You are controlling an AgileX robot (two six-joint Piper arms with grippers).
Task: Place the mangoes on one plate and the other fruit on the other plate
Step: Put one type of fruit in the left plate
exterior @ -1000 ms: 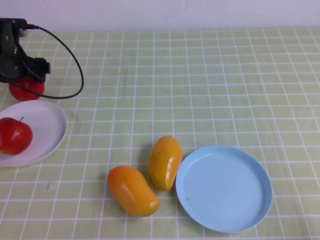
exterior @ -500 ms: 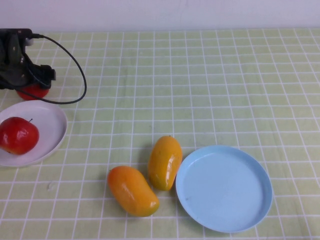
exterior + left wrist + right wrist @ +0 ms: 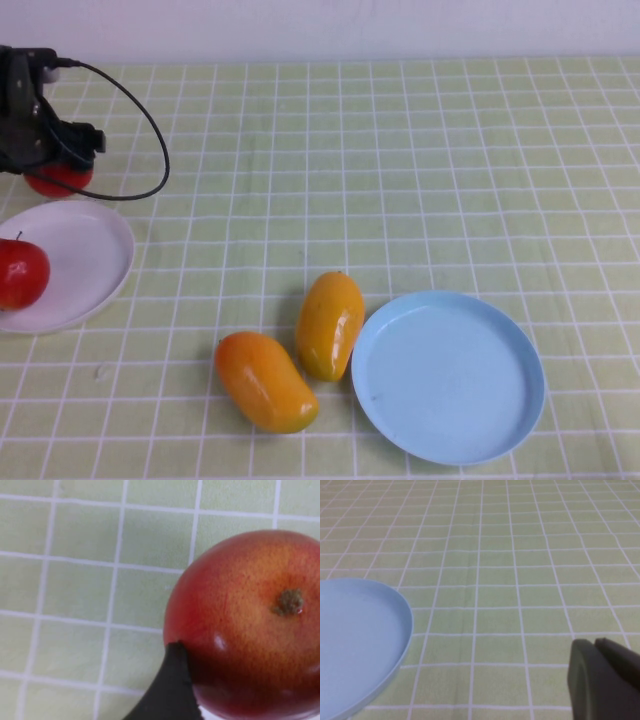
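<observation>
- At far left, high view: left gripper (image 3: 40, 150) sits low over an apple (image 3: 58, 178) on the worktop, just behind the white plate (image 3: 95, 250). Left wrist view shows one dark finger (image 3: 170, 690) touching that apple (image 3: 250, 625); the other finger is out of frame, so I cannot tell whether the jaws pinch it yet.
- Second apple (image 3: 20, 273) already lies on the white plate's left part.
- Step in hand, as I judge it — grasping the remaining apple. Next move calls for a firm hold, a lift, and a short carry onto the white plate, clear of the apple there.
- Centre: two mangoes (image 3: 295, 350) on the worktop, touching or nearly so, just left of the blue plate (image 3: 450, 440) — not yet sorted; plate bare.
- Right gripper (image 3: 605, 680) shows only in its wrist view, near the blue plate's (image 3: 365, 645) edge; jaws appear pressed together, holding nothing.
- Worktop (image 3: 450, 150): pale green cloth with white grid. Plain light wall behind.
</observation>
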